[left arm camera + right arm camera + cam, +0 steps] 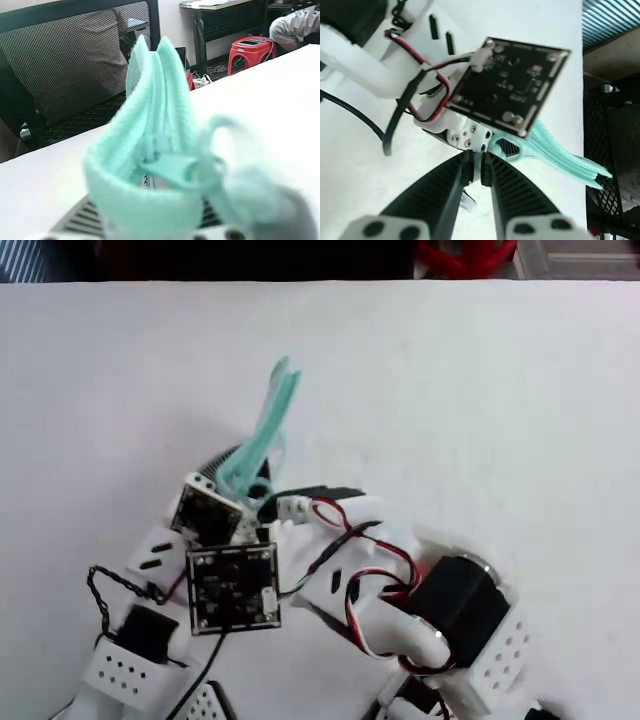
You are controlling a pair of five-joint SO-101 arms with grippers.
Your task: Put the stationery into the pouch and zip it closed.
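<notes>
Over the white surface (480,390), left of middle toward its near edge, the mint pouch (262,425) stands upended, clamped in our left tool (238,475), our right tool (476,164) drawn nearly together beside the zip pull (172,167); we judge zipping in hand, needing a firm catch and steady draw.

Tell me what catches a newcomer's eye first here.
The mint-green pouch, held up off the white table by the left gripper, stands out first. Next comes the right gripper, shut and crowded in close beside the pouch toward the table's near edge.
</notes>
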